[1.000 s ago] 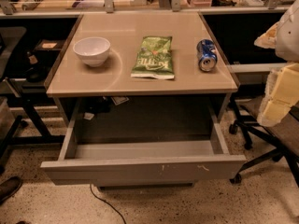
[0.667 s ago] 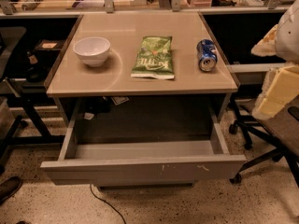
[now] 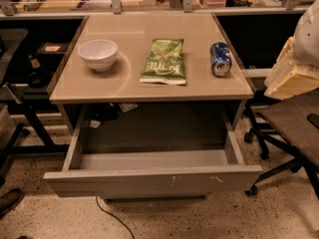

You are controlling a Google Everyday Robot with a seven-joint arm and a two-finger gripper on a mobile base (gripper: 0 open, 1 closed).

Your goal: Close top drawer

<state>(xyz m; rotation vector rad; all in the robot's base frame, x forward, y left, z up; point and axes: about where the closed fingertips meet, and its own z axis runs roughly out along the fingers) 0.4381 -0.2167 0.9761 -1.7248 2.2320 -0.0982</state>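
The top drawer (image 3: 149, 180) of the cabinet under the table is pulled far out toward me. It is wide, shallow and grey, and its inside looks empty but for a few small things at the back left. Its flat front has small white scratch marks right of centre. My gripper (image 3: 293, 72) shows as a cream and white mass at the right edge, above and to the right of the drawer, level with the tabletop and apart from the drawer.
The beige tabletop (image 3: 149, 88) carries a white bowl (image 3: 98, 54), a green snack bag (image 3: 164, 61) and a blue can (image 3: 220, 59) lying on its side. A dark office chair (image 3: 291, 128) stands to the right of the drawer. A cable (image 3: 112, 218) lies on the speckled floor in front.
The cream and white arm at the right edge has stayed in place and partly closed its gripper. The drawer stands open as before.
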